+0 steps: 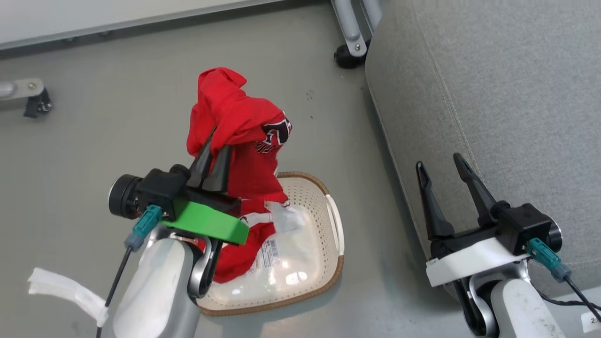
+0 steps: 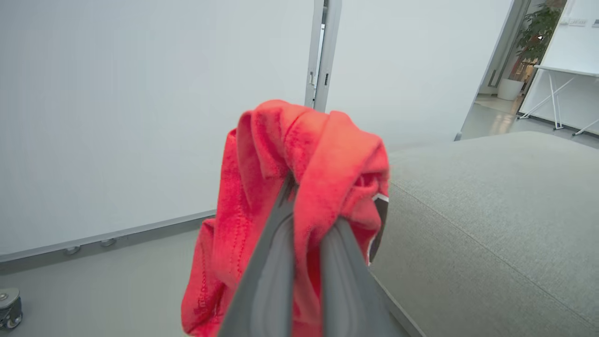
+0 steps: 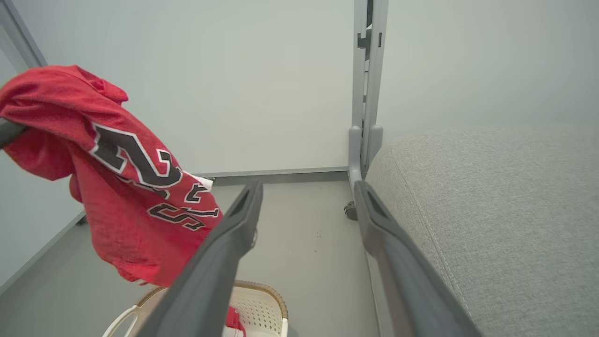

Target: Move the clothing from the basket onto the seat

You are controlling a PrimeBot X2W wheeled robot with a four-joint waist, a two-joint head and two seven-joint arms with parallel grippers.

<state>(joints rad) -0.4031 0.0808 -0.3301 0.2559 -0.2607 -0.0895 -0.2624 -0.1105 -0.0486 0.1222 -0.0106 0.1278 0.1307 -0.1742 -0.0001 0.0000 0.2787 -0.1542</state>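
The red clothing (image 1: 239,136) with black-and-white lettering hangs lifted above the cream basket (image 1: 324,197), its lower end still trailing down into it. My left gripper (image 1: 215,149) is shut on the clothing's upper folds; in the left wrist view the clothing (image 2: 299,154) bunches over the fingers (image 2: 276,262). My right gripper (image 1: 436,162) stands open and empty beside the light-grey seat (image 1: 507,94), at its front edge. From the right wrist the clothing (image 3: 117,187) hangs at the left, the basket (image 3: 262,304) below, the seat (image 3: 491,210) on the right.
The basket's base bears a label sticker (image 1: 268,253). A castor wheel (image 1: 347,57) on a grey frame leg stands by the seat's far corner; another castor (image 1: 36,105) is at the far left. White wall panels (image 2: 140,117) rise behind. A white strip (image 1: 65,288) hangs from my left forearm.
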